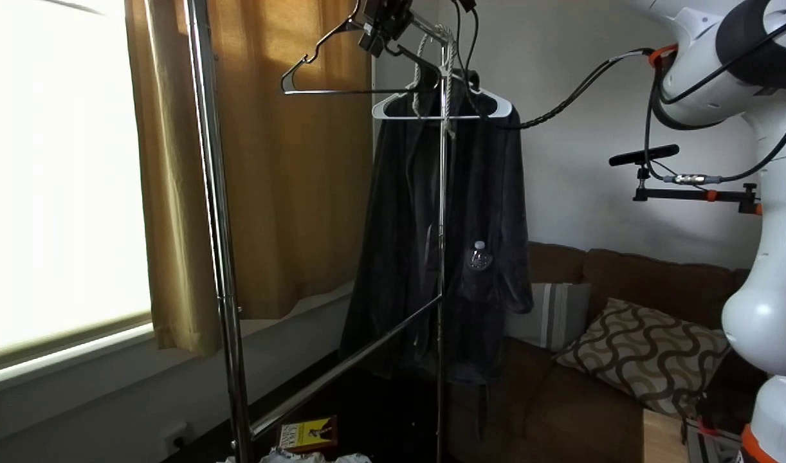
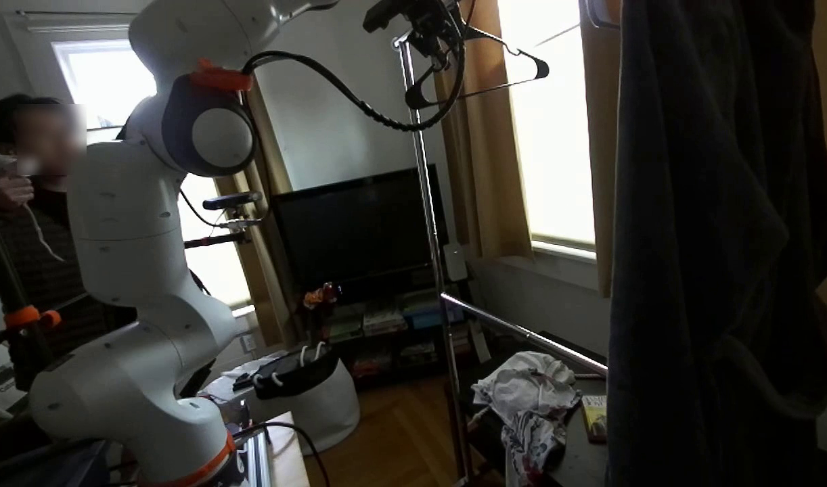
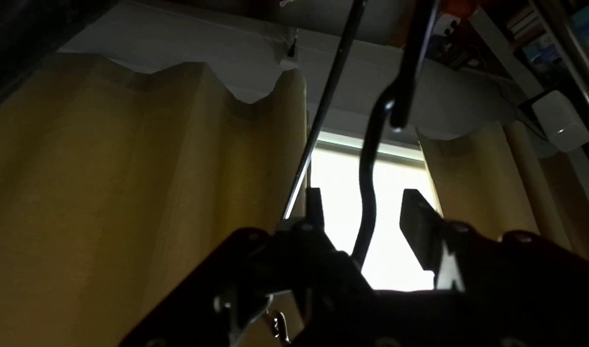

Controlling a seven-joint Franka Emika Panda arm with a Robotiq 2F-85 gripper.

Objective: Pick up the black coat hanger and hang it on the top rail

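Note:
The black coat hanger [image 1: 329, 92] is high up by the rack, near level, and also shows in an exterior view [image 2: 541, 70]. Its hook rises toward the frame top, and I cannot tell whether it rests on the rail. A short piece of the top rail [image 1: 425, 27] shows beside my gripper [image 1: 370, 42]; the rest is cut off or hidden. My gripper [image 2: 440, 61] is beside the hanger's upper part. In the wrist view my gripper [image 3: 363, 207] has its fingers apart, with the hanger's dark arm [image 3: 368, 183] between them and gaps on both sides.
The rack's chrome posts [image 1: 220, 257] [image 2: 427, 203] stand near the arm. A dark robe [image 1: 393, 212] hangs on a white hanger [image 1: 393, 117] at one end. Curtains [image 1: 283, 193] and a window are behind. A person [image 2: 34, 176] stands behind the arm.

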